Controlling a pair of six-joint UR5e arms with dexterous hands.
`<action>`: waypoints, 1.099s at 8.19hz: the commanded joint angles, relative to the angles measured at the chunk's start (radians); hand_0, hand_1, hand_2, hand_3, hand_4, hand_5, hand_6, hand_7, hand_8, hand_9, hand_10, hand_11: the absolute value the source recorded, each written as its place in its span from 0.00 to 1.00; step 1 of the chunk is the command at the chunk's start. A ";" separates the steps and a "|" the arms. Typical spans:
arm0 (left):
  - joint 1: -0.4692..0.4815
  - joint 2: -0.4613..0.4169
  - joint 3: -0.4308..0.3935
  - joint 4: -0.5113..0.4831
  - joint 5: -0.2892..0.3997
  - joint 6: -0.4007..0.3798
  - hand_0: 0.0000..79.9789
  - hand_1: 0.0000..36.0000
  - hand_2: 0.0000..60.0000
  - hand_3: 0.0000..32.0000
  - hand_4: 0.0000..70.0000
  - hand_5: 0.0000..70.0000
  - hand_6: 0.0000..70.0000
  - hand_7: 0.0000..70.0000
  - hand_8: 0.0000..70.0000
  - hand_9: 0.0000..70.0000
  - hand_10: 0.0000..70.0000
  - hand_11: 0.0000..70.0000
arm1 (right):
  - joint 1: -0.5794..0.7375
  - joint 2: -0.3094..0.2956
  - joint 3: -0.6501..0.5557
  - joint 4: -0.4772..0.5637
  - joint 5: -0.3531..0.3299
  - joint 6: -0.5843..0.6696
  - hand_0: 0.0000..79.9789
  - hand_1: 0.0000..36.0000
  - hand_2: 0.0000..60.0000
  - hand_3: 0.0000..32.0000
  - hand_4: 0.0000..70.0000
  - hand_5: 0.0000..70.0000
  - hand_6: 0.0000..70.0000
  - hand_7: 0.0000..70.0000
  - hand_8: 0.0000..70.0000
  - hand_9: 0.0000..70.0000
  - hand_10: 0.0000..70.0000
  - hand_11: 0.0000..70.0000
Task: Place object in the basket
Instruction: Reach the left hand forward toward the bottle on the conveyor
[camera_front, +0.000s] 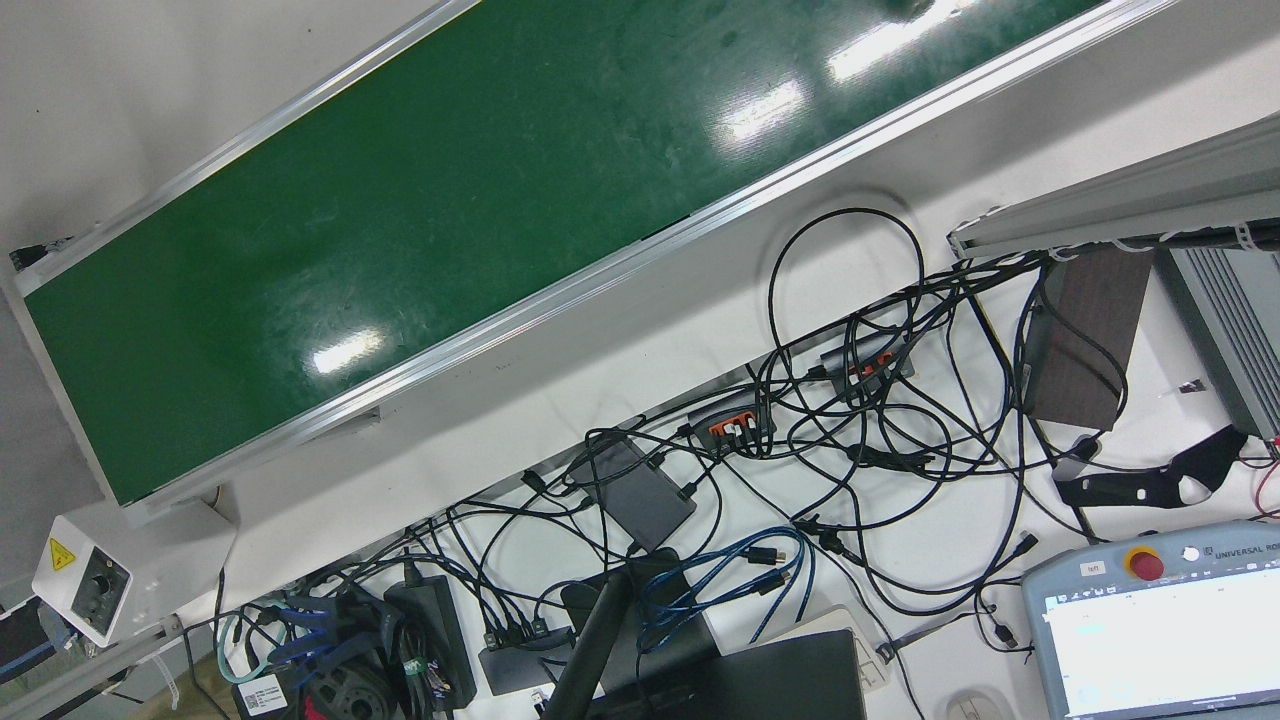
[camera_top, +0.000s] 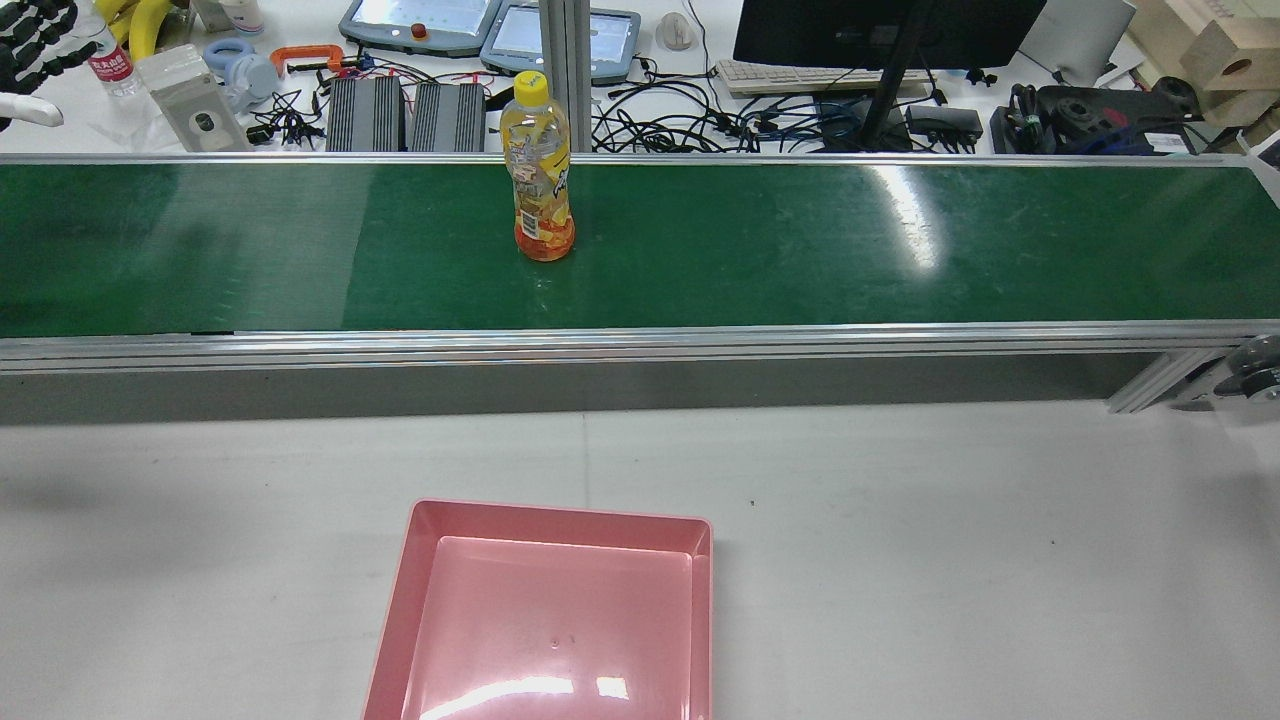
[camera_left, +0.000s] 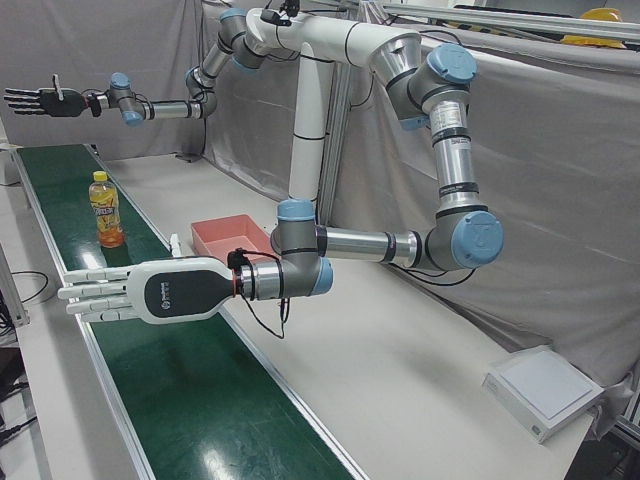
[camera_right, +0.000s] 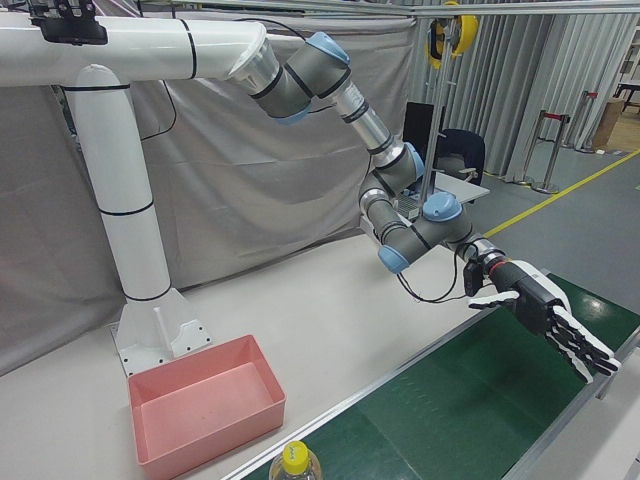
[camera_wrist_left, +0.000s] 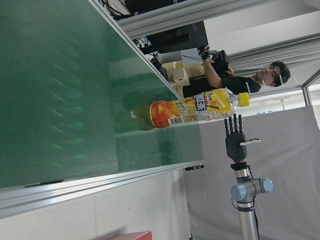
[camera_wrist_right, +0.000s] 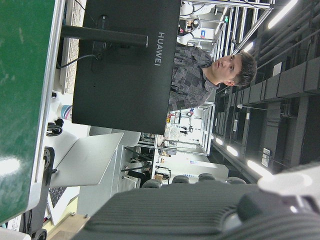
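An orange drink bottle (camera_top: 540, 180) with a yellow cap stands upright on the green belt (camera_top: 800, 250), straight beyond the empty pink basket (camera_top: 560, 518) on the white table. The bottle also shows in the left-front view (camera_left: 105, 210), the right-front view (camera_right: 295, 465) and the left hand view (camera_wrist_left: 195, 111). My left hand (camera_left: 150, 292) hovers flat over the belt, well short of the bottle, open and empty. It also shows in the right-front view (camera_right: 545, 325), and its fingertips sit at the rear view's left edge (camera_top: 30, 45). My right hand (camera_left: 40, 100) is raised past the bottle at the far end of the belt, open, fingers straight.
Beyond the belt is a desk with cables (camera_front: 850, 420), a monitor (camera_top: 880, 30) and teach pendants (camera_top: 420, 25). The white pedestal (camera_right: 150, 300) stands behind the basket (camera_right: 215, 435). A white box (camera_left: 545, 390) lies on the table. A person (camera_wrist_right: 215, 70) stands behind the monitor.
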 joint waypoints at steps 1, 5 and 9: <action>0.086 -0.079 0.002 0.054 -0.003 0.043 0.63 0.30 0.00 0.00 0.04 0.02 0.00 0.00 0.00 0.00 0.08 0.15 | 0.000 0.000 -0.001 0.000 0.000 0.002 0.00 0.00 0.00 0.00 0.00 0.00 0.00 0.00 0.00 0.00 0.00 0.00; 0.183 -0.171 0.012 0.097 -0.020 0.049 0.61 0.28 0.00 0.00 0.02 0.00 0.00 0.00 0.00 0.00 0.09 0.15 | 0.000 0.000 -0.001 0.000 0.000 0.000 0.00 0.00 0.00 0.00 0.00 0.00 0.00 0.00 0.00 0.00 0.00 0.00; 0.226 -0.196 0.011 0.056 -0.088 0.050 0.61 0.29 0.00 0.00 0.01 0.01 0.00 0.00 0.00 0.01 0.08 0.14 | 0.000 0.000 -0.001 0.000 0.000 0.000 0.00 0.00 0.00 0.00 0.00 0.00 0.00 0.00 0.00 0.00 0.00 0.00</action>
